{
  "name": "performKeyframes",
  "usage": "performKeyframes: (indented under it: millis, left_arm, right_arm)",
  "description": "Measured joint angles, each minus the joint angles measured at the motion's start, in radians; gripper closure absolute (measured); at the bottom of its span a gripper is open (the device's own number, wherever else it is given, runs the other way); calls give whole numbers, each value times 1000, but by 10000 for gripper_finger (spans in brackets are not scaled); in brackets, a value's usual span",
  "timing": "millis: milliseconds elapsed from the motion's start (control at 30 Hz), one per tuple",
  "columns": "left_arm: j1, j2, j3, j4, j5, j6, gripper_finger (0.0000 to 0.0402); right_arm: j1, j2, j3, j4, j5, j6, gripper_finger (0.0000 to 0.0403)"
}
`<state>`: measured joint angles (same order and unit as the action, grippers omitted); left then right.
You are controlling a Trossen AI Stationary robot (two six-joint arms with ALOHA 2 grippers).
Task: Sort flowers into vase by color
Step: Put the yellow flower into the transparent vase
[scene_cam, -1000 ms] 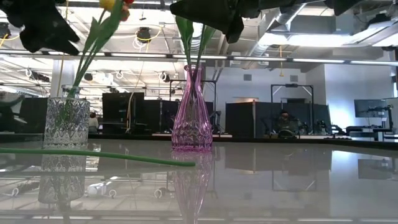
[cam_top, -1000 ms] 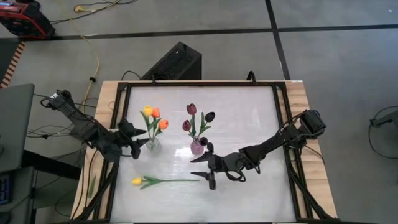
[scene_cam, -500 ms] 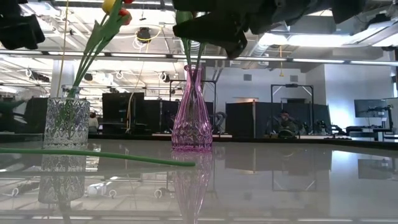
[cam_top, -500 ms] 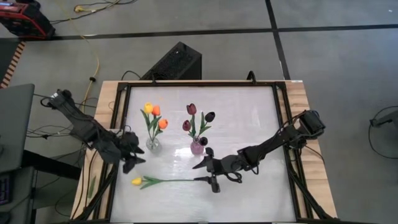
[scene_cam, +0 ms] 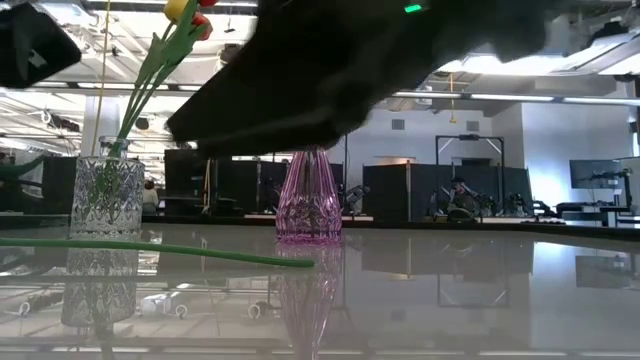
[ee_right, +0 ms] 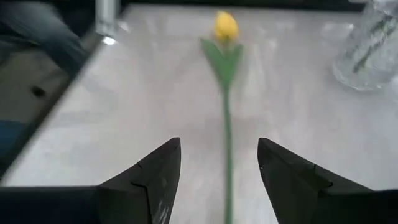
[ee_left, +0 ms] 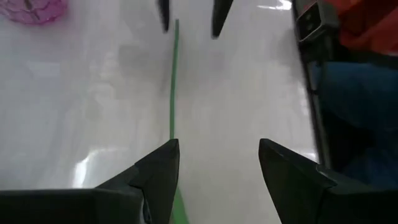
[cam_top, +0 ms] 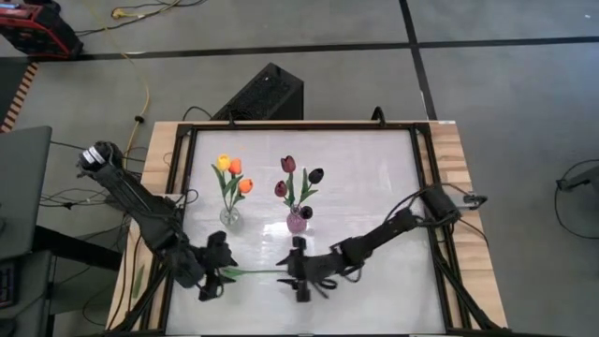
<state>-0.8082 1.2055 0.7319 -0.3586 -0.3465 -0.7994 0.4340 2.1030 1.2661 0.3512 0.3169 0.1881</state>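
Observation:
One yellow tulip point(ee_right: 226, 25) lies flat on the table with its stem point(cam_top: 257, 272) running left to right. My left gripper point(cam_top: 217, 271) is open at its head end, and in the left wrist view the stem point(ee_left: 174, 81) runs out from between the fingers of my left gripper point(ee_left: 217, 149). My right gripper point(cam_top: 298, 276) is open at the cut end, with the fingers of my right gripper point(ee_right: 217, 146) on either side of the stem point(ee_right: 227, 162). A clear vase point(cam_top: 229, 217) holds yellow and orange tulips. A pink vase point(cam_top: 297, 221) holds maroon ones.
The clear vase point(scene_cam: 105, 195) and the pink vase point(scene_cam: 308, 210) stand mid-table, just beyond the lying stem point(scene_cam: 150, 247). A black frame point(cam_top: 426, 187) borders the table. Bare table lies to the right and along the near edge. A black box point(cam_top: 262, 94) sits behind the far edge.
My left gripper has left the clear vase's side and moved toward the near edge, down over the lying tulip's head end. My right gripper has moved left and slightly nearer, to the stem's cut end. The tulip has stayed where it lay.

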Motion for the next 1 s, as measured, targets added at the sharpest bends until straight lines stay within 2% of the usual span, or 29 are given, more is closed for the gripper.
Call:
performKeyframes:
  millis: [200,400,467,533,700,800,1000]
  left_arm:
    - [0,89,0,95,0,47,194]
    - [-3,83,0,116,21,79,194]
    - [-4,80,1,132,26,82,194]
    - [-8,81,1,123,29,82,194]
    - [-16,79,1,116,27,119,194]
    - [-13,53,1,117,-3,162,194]
    - [-6,-62,1,89,-165,251,194]
  right_arm:
    - [-14,120,201,-231,35,24,163]
    - [-21,207,288,-318,62,59,169]
    - [-28,219,298,-360,69,112,189]
    - [-29,220,301,-420,72,172,226]
    - [-13,212,303,-563,87,228,368]
    - [2,210,302,-590,96,216,380]
    - [16,134,257,-639,71,137,380]
